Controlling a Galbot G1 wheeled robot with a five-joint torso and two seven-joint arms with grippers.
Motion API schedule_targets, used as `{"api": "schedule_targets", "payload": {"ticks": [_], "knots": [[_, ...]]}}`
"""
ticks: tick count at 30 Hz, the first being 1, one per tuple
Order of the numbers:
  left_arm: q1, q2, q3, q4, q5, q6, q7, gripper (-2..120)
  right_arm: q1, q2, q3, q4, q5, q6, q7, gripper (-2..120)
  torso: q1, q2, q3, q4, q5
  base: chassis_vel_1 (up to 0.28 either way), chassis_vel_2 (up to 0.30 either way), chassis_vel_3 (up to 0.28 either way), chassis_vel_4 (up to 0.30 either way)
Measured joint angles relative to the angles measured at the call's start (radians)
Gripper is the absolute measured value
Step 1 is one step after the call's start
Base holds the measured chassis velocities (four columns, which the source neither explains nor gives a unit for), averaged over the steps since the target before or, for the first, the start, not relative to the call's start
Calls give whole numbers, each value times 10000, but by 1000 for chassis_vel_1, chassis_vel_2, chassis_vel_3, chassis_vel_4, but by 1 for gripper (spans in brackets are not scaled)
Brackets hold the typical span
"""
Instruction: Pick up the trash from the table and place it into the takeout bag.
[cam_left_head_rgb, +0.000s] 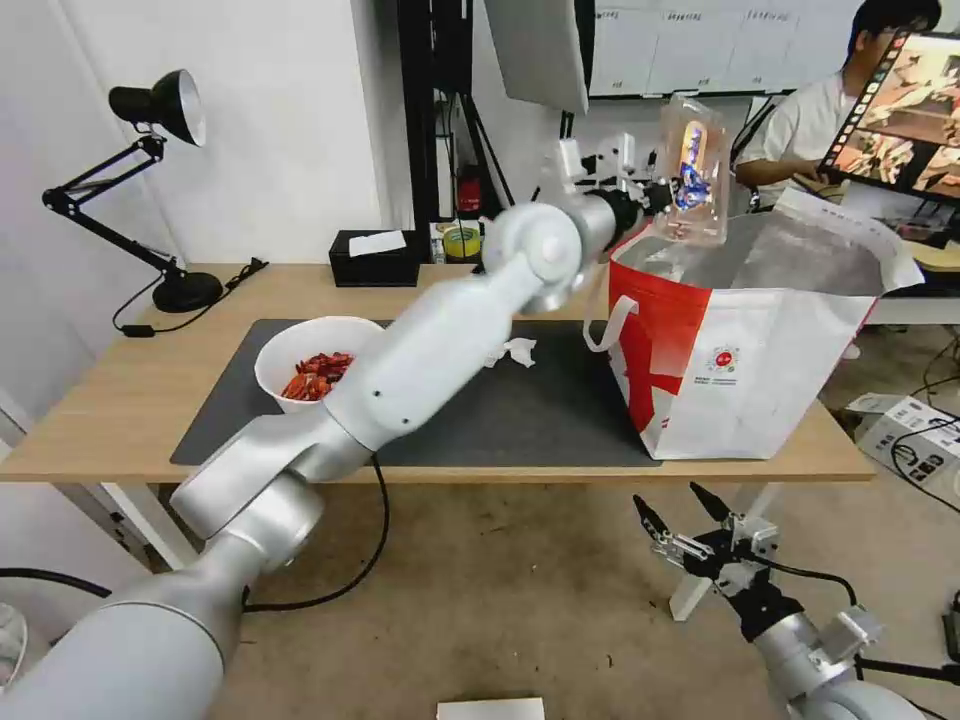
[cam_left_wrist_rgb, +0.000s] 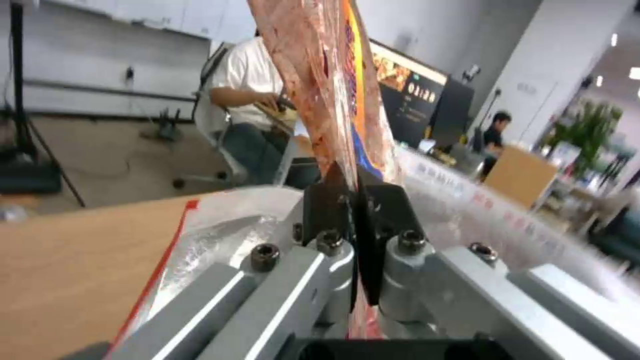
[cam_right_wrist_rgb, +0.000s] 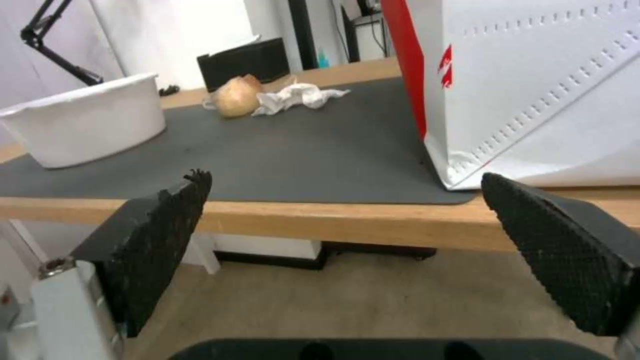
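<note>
The left gripper (cam_left_head_rgb: 668, 195) is clenched on a clear packet (cam_left_head_rgb: 691, 170), holding it upright over the open takeout bag (cam_left_head_rgb: 740, 370) at the table's (cam_left_head_rgb: 130, 400) right end. The right gripper (cam_left_head_rgb: 690, 520) is held open in front of the table edge. Pinched by one thin edge, the packet could catch on the bag's rim and tip outside when let go; bowl (cam_left_head_rgb: 300, 355) and tissue (cam_left_head_rgb: 515, 352) remain on the mat.

hidden: my left arm (cam_left_head_rgb: 440, 340) covers part of the bowl (cam_left_head_rgb: 300, 350) | cut off: grey panel (cam_left_wrist_rgb: 320, 90) at picture's top | blurred: bag's foil lining (cam_left_wrist_rgb: 220, 235)
</note>
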Motion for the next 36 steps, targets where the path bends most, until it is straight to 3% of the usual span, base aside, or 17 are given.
{"api": "schedule_targets", "payload": {"ticks": [8, 17, 21, 32, 36], "knots": [[47, 244, 693, -172, 605, -163, 735, 0, -12, -42, -16, -21, 26, 27, -1, 100, 0, 0, 0, 1, -1, 0, 0, 0, 0], [105, 386, 921, -306, 599, -236, 822, 2, -99, -102, 22, -23, 58, 92, -47, 100, 0, 0, 0, 1, -1, 0, 0, 0, 0], [165, 461, 999, -494, 470, -278, 814, 21, -58, -80, -3, -20, 58, 93, -43, 100, 0, 0, 0, 1, -1, 0, 0, 0, 0], [300, 686, 944, -924, 213, -325, 787, 59, -55, -109, -6, 21, 68, 65, -4, 100, 0, 0, 0, -2, -1, 0, 0, 0, 0], [370, 1161, 824, -1420, 131, -827, 789, 72, -55, -116, -2, 57, 75, 61, -2, 100, -1, 0, 0, 2, -2, 0, 0, 0, 0]]}}
